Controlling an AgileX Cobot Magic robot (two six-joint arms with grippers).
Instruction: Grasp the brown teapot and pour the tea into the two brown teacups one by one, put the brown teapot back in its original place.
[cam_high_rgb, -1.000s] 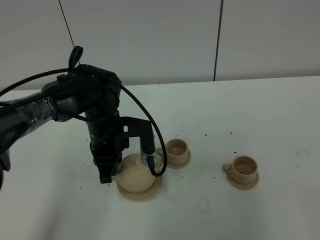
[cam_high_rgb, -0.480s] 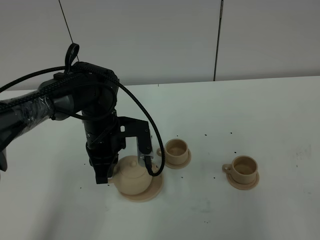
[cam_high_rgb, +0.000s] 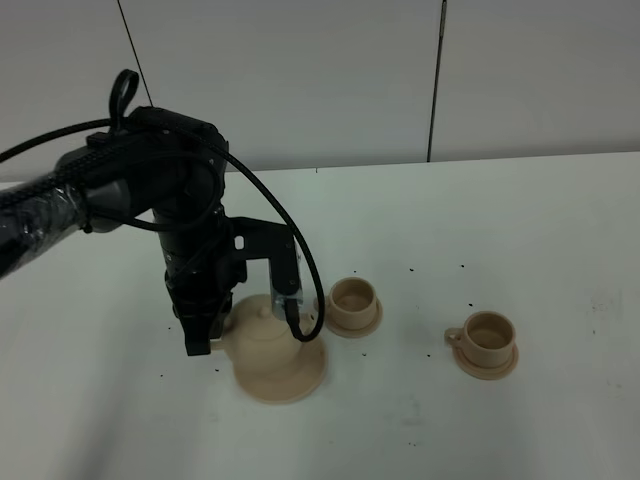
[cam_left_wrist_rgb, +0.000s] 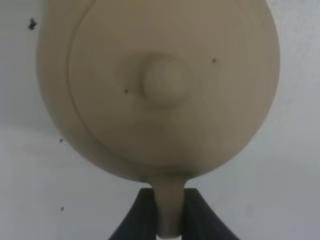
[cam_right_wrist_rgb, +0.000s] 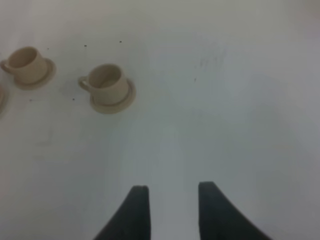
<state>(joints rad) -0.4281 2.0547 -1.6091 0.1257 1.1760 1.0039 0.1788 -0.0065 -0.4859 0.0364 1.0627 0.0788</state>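
The brown teapot (cam_high_rgb: 262, 338) hangs just above its wide flat saucer (cam_high_rgb: 290, 382), the original place, at the front left of the table. My left gripper (cam_high_rgb: 200, 340) is shut on the teapot's loop handle (cam_left_wrist_rgb: 169, 212), which shows pinched between the dark fingers (cam_left_wrist_rgb: 142, 215) in the left wrist view, under the knobbed lid (cam_left_wrist_rgb: 162, 82). The two brown teacups (cam_high_rgb: 353, 300) (cam_high_rgb: 487, 338) stand upright on their small saucers to the right of the teapot. My right gripper (cam_right_wrist_rgb: 172, 192) hovers open over bare table, with both teacups (cam_right_wrist_rgb: 27, 62) (cam_right_wrist_rgb: 107, 82) far from it.
The white table (cam_high_rgb: 520, 230) carries small dark specks around the cups. The left arm's black cable (cam_high_rgb: 300, 250) loops beside the teapot. A pale wall stands behind the table's far edge.
My left arm has risen and drifted left with the teapot, which has come up off its wide saucer. The teacups have not moved.
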